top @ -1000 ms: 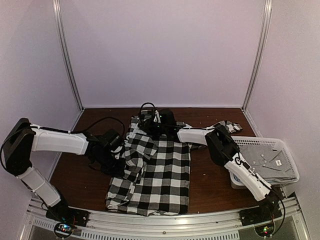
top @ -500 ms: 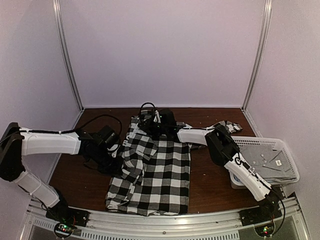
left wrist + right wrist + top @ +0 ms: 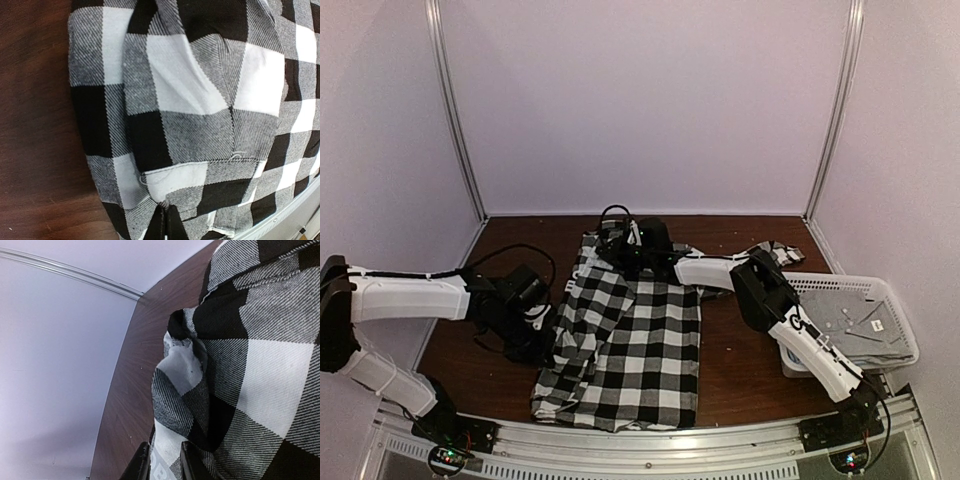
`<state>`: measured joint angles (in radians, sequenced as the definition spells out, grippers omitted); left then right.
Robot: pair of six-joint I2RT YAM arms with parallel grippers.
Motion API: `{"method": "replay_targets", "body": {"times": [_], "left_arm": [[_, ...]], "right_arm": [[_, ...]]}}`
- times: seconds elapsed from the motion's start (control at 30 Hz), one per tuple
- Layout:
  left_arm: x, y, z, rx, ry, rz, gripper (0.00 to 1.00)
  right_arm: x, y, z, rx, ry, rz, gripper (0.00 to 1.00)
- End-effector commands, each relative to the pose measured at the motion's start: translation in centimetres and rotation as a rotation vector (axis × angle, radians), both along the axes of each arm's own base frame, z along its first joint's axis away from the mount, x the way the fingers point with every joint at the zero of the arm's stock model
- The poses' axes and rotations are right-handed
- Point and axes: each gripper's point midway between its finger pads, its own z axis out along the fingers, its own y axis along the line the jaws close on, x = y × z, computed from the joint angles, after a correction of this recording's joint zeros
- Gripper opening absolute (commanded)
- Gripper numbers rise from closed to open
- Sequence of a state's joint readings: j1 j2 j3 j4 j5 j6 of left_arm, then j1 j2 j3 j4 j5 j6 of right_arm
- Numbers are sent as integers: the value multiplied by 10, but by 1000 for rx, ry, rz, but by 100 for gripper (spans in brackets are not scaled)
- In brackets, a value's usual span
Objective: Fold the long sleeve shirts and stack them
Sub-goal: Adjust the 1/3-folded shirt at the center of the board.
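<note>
The black-and-white checked long sleeve shirt [image 3: 635, 340] lies spread down the middle of the table. My left gripper [image 3: 542, 335] is at its left edge. In the left wrist view its dark fingers [image 3: 166, 222] are shut together on a fold of checked cloth [image 3: 200, 125]. My right gripper [image 3: 622, 247] is at the shirt's far end. The right wrist view shows its fingers [image 3: 165, 465] parted at a bunched piece of checked cloth [image 3: 180, 390]. The plain grey shirt [image 3: 855, 322] lies in the basket at the right.
A white lattice basket [image 3: 900, 300] stands at the table's right edge, next to the right arm's base. Brown table [image 3: 750, 365] shows on both sides of the checked shirt. White walls and metal posts [image 3: 455, 110] close in the back and sides.
My left arm has swung left and lower, and its jaws have closed on the shirt's left side. The folded sleeve there has been drawn leftward and flatter. The right arm has not moved.
</note>
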<state>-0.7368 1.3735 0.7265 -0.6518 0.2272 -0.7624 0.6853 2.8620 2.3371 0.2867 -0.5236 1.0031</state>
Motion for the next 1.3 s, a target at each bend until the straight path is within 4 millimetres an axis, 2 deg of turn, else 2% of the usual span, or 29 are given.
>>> {"method": "replay_targets", "body": {"times": [0.0, 0.2, 0.33, 0.4, 0.53, 0.67, 0.8, 0.97, 1.07, 1.13, 1.23, 1.27], "left_arm": [[-8, 0, 2, -16, 17, -11, 0], [-6, 8, 6, 22, -1, 11, 0], [-2, 12, 7, 43, -21, 35, 7], [-1, 12, 10, 43, -31, 39, 16], [8, 11, 20, 47, -70, 39, 34], [29, 2, 44, 27, -156, 48, 40], [64, -19, 77, -18, -273, 37, 43], [115, -56, 101, -102, -364, 0, 43], [153, -74, 115, -153, -430, -14, 43], [186, -83, 128, -170, -490, -5, 43], [235, -85, 131, -166, -553, 28, 43], [251, -83, 126, -162, -558, 46, 43]], "right_arm": [[5, -2, 0, 13, -9, 0, 22], [7, -5, 0, 11, -10, 0, 22], [5, -3, 2, 13, -14, 14, 23], [2, -1, 8, 11, -29, 32, 27], [-4, 2, 31, -4, -75, 70, 34], [-17, 3, 65, -45, -135, 111, 41], [-30, -4, 100, -134, -211, 126, 46], [-50, -39, 127, -272, -260, 91, 49], [-62, -67, 126, -366, -259, 54, 50], [-68, -90, 124, -419, -251, 18, 51], [-76, -121, 118, -467, -232, -27, 51], [-79, -130, 117, -483, -228, -37, 51]]}}
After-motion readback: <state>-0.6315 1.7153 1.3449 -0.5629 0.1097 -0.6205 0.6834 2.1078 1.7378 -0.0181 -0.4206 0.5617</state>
